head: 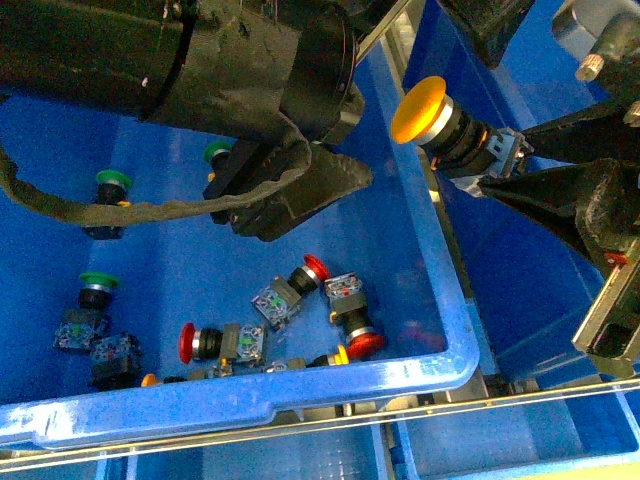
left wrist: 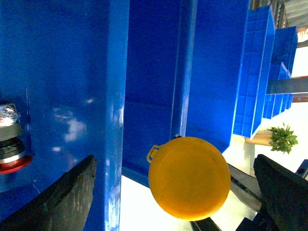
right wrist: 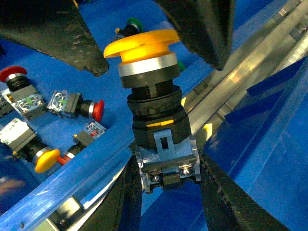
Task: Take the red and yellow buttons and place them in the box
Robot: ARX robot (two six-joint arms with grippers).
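Your right claw (right wrist: 166, 180) is pinching the yellow mushroom-cap push-button (head: 445, 122) by its grey base, above the blue bin's rim (head: 440, 250). Left claw (head: 265, 205) hangs over that bin; can't tell if it's spread.

Single-rim blue bin (head: 300, 395) carries loose push-buttons: red-capped (head: 187, 342), green-capped (head: 98, 281), yellow-capped (head: 340, 354).

Front view looks down from above; both wrist views closely share the yellow button (head: 420, 108).
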